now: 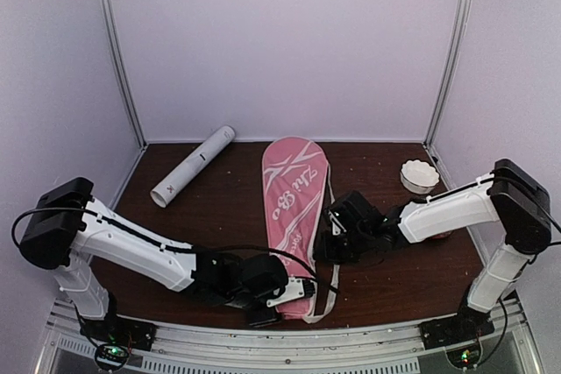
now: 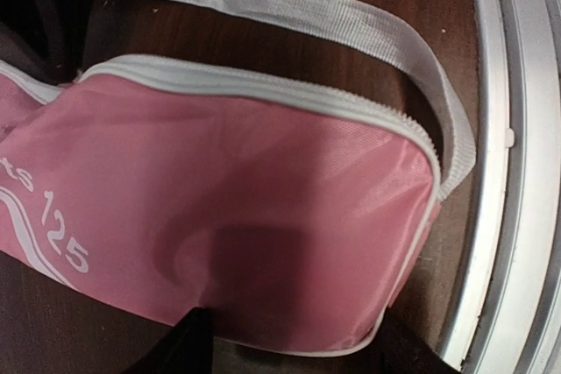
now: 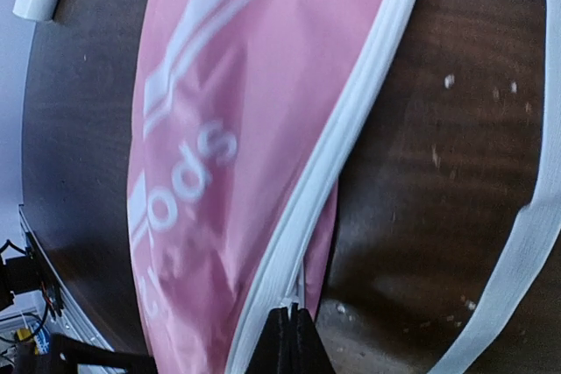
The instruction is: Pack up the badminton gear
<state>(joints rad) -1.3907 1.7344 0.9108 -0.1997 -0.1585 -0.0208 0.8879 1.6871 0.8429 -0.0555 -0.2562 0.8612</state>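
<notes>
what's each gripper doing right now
left gripper: fingers astride the pink cover end, opening
right gripper: closed on the pink cover zip

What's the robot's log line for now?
left gripper: open over pink cover near end | right gripper: shut at zip edge | white tube: lying apart

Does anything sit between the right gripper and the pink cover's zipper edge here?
Nothing visible does. The right gripper, tips together, is right at the white zipper trim on the pink cover. The loose white strap lies on the table off to one side, not between them.
</notes>
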